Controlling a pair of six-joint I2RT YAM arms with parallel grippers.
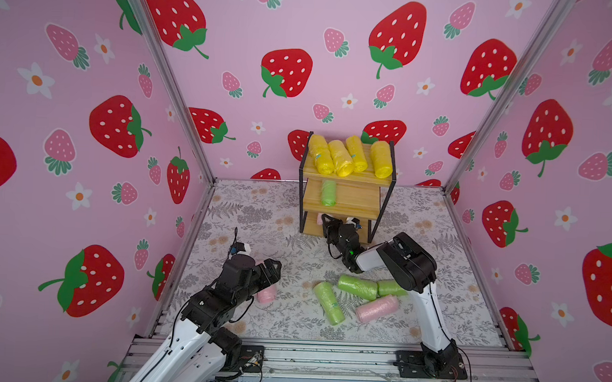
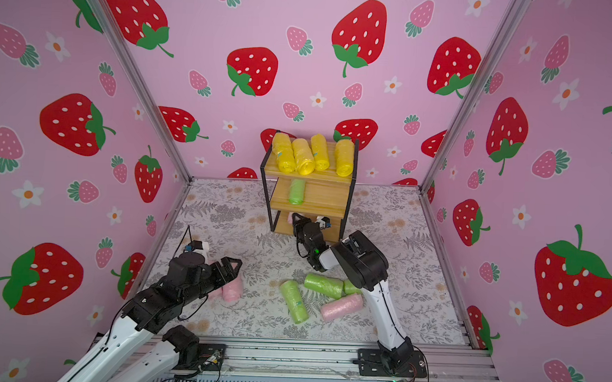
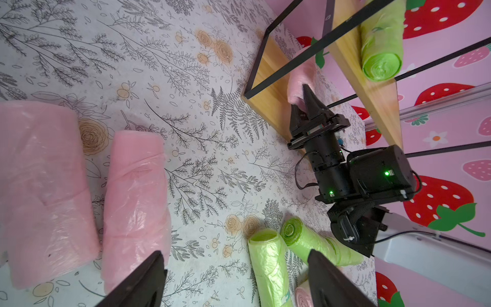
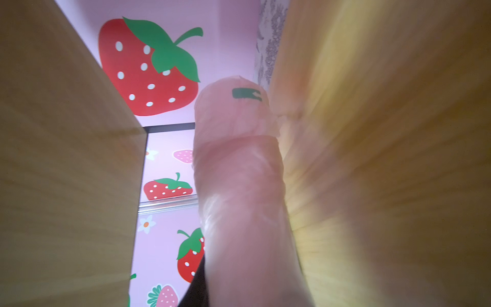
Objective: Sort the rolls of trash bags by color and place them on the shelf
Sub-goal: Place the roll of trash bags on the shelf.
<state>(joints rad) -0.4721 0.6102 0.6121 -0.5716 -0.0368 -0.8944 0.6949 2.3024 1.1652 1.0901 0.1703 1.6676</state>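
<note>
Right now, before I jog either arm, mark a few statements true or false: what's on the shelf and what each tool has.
1. Four yellow rolls lie on the shelf's top board. True.
2. The middle board holds two green rolls. False: only one green roll lies there.
3. The right tool is shut on a pink roll at the bottom board. True.
4. The left tool holds a pink roll. False: it is open and empty above the table.
</note>
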